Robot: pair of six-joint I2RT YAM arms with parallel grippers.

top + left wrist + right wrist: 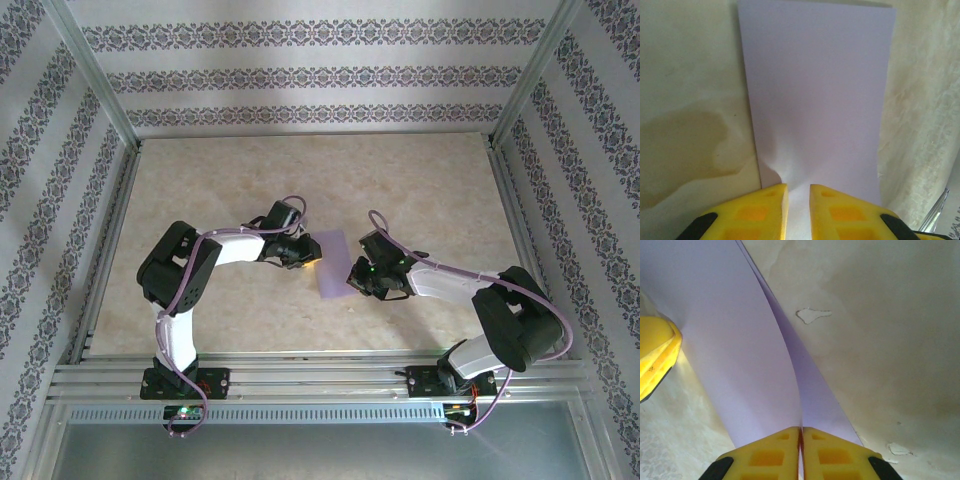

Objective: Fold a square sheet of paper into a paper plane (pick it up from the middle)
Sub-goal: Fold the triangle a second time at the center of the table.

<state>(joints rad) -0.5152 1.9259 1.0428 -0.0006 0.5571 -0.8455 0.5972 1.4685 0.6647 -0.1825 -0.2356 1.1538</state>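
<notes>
Pale lavender sheet of paper [331, 264], plain, matte. Around it, beige marbled table [420, 180]; yellow fingers [765, 210] w/ black trim.

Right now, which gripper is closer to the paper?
Neither: both touch it. Left fingers pinch the square sheet of paper at one edge; right fingers clamp the opposite side.

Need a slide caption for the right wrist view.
Right gripper pinches the lavender paper shut, its layers bowing apart above the table.
</notes>
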